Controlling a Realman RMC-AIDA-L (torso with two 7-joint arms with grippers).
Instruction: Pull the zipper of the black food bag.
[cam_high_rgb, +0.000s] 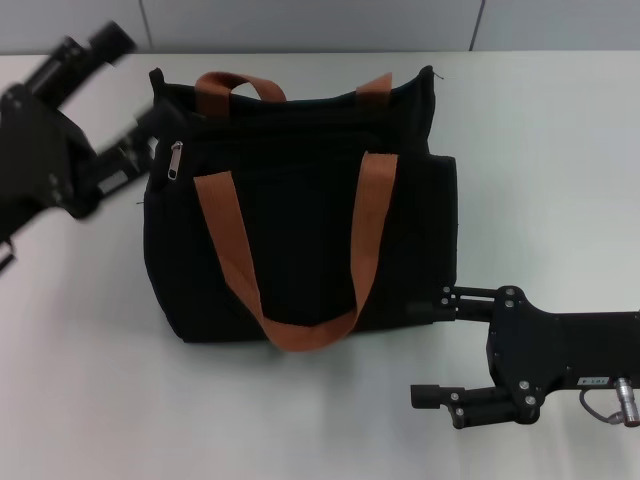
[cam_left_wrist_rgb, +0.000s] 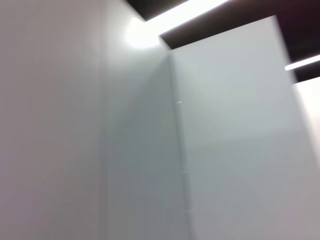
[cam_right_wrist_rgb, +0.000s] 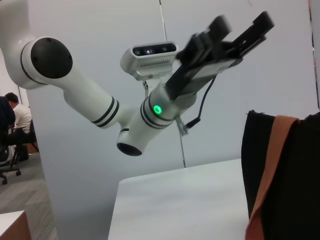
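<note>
The black food bag (cam_high_rgb: 300, 220) lies on the white table (cam_high_rgb: 540, 150) with its two rust-brown strap handles (cam_high_rgb: 230, 250) facing me. The zipper (cam_high_rgb: 175, 160), a small silver pull tab, hangs at the bag's top left corner. My left gripper (cam_high_rgb: 143, 140) is open and hovers high to the left of that corner, well away from the tab. It also shows raised and open in the right wrist view (cam_right_wrist_rgb: 242, 22). My right gripper (cam_high_rgb: 430, 345) is open at the bag's lower right corner, its upper finger (cam_high_rgb: 445, 296) against the bag's side. The bag's edge shows in the right wrist view (cam_right_wrist_rgb: 295, 175).
The left wrist view shows only a grey wall panel (cam_left_wrist_rgb: 225, 150) and ceiling lights. A seated person (cam_right_wrist_rgb: 15, 120) is far off in the room beyond the table. Bare table lies right of the bag and in front of it.
</note>
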